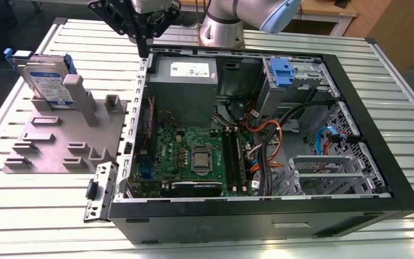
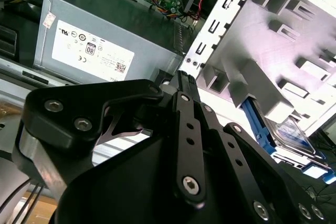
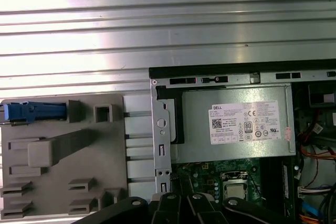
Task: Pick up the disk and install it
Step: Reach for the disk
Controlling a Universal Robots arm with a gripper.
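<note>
The disk (image 1: 47, 78) stands on edge in a slot at the far corner of the grey fixture plate (image 1: 56, 143), on the exterior view's left; it is silver with a white-and-blue label and a blue carrier frame. In both wrist views its blue frame shows beside the fixture's posts: disk (image 2: 287, 129), disk (image 3: 37, 112). My gripper (image 1: 144, 49) hangs above the far left corner of the open computer case (image 1: 379, 135), to the right of the disk and apart from it. Its black fingers (image 2: 181, 85) meet at the tip with nothing between them.
Inside the case lie a grey power supply box (image 1: 183, 81) with a white sticker, the green motherboard (image 1: 192, 156), cable bundles and a metal drive cage with a blue tab (image 1: 282, 73). The fixture carries several upright posts (image 1: 84, 100). A ribbed metal table (image 1: 34, 216) surrounds everything.
</note>
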